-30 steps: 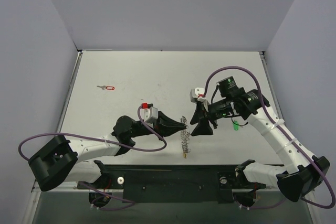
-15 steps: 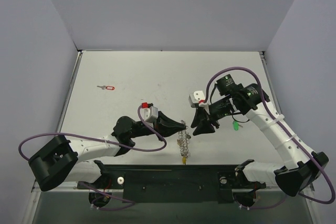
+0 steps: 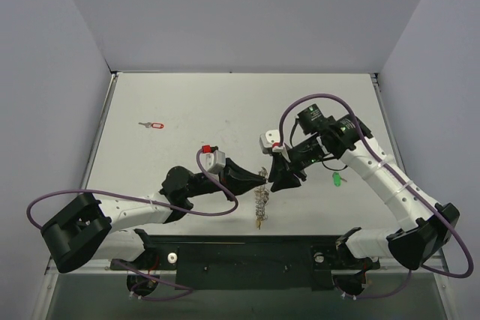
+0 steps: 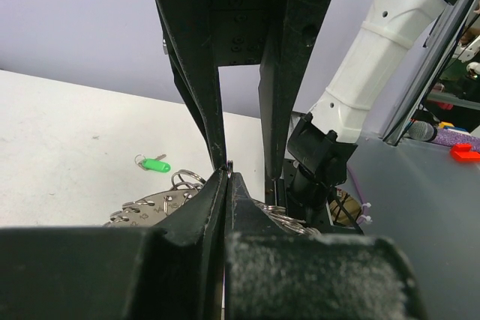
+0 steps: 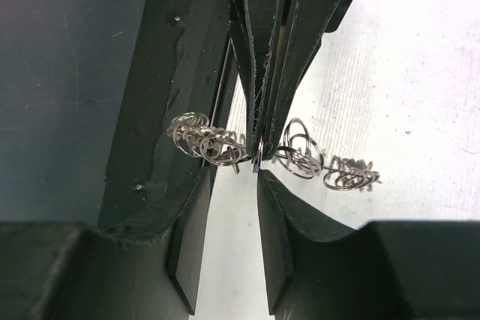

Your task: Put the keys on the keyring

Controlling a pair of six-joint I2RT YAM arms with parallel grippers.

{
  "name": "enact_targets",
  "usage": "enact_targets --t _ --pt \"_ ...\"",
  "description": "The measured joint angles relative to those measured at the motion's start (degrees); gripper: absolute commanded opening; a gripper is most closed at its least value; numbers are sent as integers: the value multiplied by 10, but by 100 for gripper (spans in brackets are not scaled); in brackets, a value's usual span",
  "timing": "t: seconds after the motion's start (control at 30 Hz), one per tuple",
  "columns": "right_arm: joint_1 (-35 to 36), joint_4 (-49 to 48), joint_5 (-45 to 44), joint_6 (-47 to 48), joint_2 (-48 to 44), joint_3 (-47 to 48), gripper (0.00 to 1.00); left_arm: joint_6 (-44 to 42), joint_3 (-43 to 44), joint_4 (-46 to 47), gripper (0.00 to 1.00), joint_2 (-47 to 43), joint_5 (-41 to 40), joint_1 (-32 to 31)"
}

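Your left end effector (image 3: 262, 178) pinches the keyring (image 3: 260, 200); the right end effector (image 3: 276, 182) is closing on it. Likely light, slick, floppy: grip its rim.

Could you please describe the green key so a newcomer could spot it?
On the white table, look right, beside the right arm. The green key lies there alone; its green head distinguishes it from the red key at far left.

top external: high, behind arm bases (image 3: 247, 256), looking down, far, whole table (image 3: 187, 110) in frame | left wrist: low, very close, facing level across table toward right arm (image 4: 367, 73) | right wrist: close, facing steeply down | all three share keyring (image 3: 260, 198) at centre | top + left wrist also share green key (image 3: 337, 179)
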State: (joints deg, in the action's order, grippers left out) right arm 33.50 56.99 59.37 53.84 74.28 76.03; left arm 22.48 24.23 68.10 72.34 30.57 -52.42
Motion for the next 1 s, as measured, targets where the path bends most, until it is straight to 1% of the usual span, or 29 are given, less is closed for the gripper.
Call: enact_targets --t 0.4,0.53,0.57,0.63,0.97,1.0 --pt "11 -4 -7 -13 6 5 14 9 0 1 0 0 -11 -5" --pt "11 -10 -15 -24 9 11 7 9 0 4 0 0 -21 -9" --pt "11 -14 -17 -30 10 12 7 9 0 4 0 0 -24 -10" --pt "11 -26 -22 -45 13 13 0 9 0 4 0 0 -31 -11" --pt "11 -47 -35 -89 12 13 0 9 -10 19 0 0 -64 -16" --pt "11 -49 -37 -92 12 13 0 9 -11 18 4 -1 -67 -16"
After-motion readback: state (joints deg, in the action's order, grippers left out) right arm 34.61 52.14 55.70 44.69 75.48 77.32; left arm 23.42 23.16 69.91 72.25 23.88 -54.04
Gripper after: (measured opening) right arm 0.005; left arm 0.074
